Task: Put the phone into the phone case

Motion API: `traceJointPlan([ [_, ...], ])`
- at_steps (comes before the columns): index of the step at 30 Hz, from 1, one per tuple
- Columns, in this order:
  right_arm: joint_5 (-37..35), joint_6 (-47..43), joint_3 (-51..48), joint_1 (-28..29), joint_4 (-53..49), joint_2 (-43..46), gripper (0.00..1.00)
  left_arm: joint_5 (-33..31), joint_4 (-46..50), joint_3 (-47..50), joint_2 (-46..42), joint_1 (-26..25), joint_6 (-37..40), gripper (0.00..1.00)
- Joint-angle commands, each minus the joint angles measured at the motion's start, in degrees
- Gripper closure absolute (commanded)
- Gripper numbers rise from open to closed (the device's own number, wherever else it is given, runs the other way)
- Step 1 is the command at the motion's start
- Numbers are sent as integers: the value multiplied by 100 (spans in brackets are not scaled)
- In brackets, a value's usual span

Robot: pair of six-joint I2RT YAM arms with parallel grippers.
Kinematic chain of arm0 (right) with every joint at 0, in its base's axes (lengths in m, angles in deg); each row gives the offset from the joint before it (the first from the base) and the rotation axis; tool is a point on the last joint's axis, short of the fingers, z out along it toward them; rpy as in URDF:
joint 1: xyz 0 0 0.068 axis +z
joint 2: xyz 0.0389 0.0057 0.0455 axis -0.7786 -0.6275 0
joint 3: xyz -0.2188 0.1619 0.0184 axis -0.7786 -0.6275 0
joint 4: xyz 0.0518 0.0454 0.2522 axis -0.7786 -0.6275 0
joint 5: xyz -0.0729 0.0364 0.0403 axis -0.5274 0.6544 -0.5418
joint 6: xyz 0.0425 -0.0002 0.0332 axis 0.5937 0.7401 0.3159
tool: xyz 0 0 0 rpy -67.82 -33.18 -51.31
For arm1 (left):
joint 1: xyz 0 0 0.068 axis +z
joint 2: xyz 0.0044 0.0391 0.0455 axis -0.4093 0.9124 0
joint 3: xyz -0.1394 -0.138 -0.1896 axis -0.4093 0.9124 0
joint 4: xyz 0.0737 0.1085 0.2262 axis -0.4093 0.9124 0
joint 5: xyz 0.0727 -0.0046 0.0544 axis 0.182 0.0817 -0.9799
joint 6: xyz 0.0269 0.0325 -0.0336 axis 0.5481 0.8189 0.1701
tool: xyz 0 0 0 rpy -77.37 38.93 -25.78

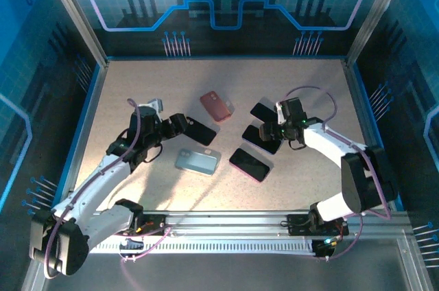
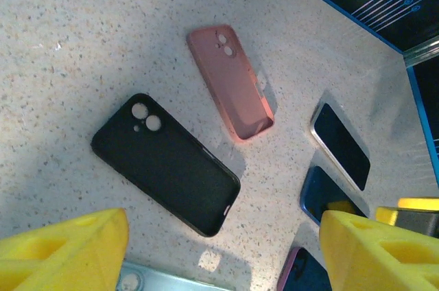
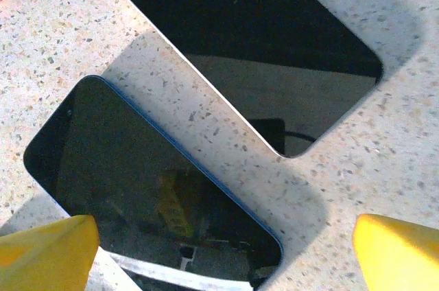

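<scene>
Tabletop [image 1: 137, 85], pale and speckled, seen from above with two robot arms reaching in from the near edge. Three phone cases and three phones lie flat on it, all apart from one another.

The cases sit left of centre. A black case [image 1: 199, 131] lies open side up, just beside the left gripper [image 1: 180, 124]. A pink case [image 1: 216, 106] lies beyond it, and a pale blue case [image 1: 197, 161] lies nearer the arms.

The phones lie to the right, screens up, in a loose column: a silver phone [image 1: 263, 110] farthest, a blue phone [image 1: 260, 138] in the middle, a pink phone [image 1: 249, 164] nearest. No phone is inside a case.

In the left wrist view, the left gripper's yellow fingers [image 2: 62, 246] are spread wide and grasp nothing. The black case [image 2: 164, 164] lies on the table beyond them.

The right gripper [image 1: 276, 128] hangs over the blue phone. In the right wrist view its yellow fingers [image 3: 48, 250] stand wide apart, released, with the near end of the blue phone [image 3: 151, 188] between them. The silver phone [image 3: 254, 37] lies just beyond.
</scene>
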Motion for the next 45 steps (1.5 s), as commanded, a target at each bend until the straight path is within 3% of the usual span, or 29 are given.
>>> traceJointPlan([
  [1, 276, 196, 185, 53, -182, -253, 4, 236, 114, 78, -44, -52, -171, 26],
  [18, 599, 408, 462, 70, -93, -989, 3, 371, -26, 113, 247, -59, -183, 26],
  [38, 745, 755, -67, 743, -688, -266, 2, 365, -120, 233, 228, -67, -182, 27],
  [45, -179, 255, 524, 1135, -1105, -565, 1, 441, -120, 225, 238, -63, -174, 29],
])
